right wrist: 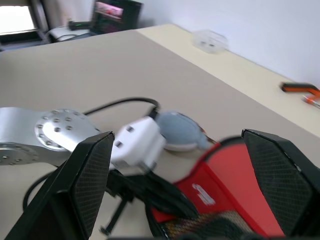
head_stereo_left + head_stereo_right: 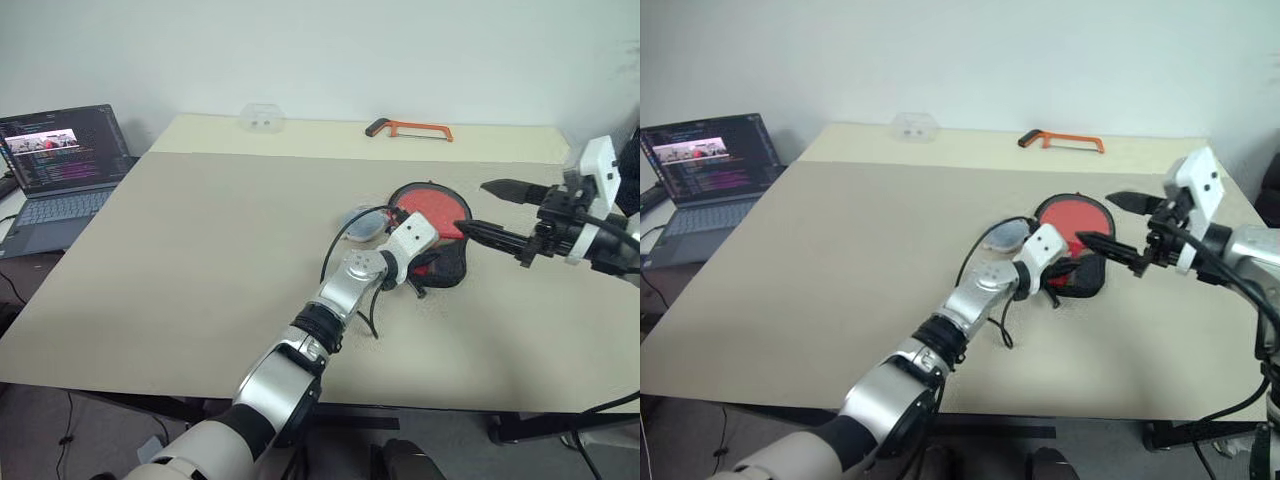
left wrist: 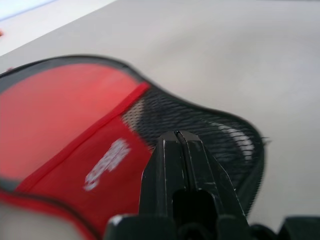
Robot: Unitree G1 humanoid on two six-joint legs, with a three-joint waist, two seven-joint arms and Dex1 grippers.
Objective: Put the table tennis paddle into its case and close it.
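Left claw (image 3: 180, 150) pressed together over the case (image 2: 435, 262), right claw (image 2: 492, 208) spread wide above it, we risk shoving the case along the tabletop (image 2: 200, 270).

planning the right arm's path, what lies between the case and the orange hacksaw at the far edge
Bare table. In the left eye view nothing lies between the case and the hacksaw.

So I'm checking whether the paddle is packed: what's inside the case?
The case lies red side up with its mesh pocket showing. Its fabric hides the inside, so no paddle can be confirmed.
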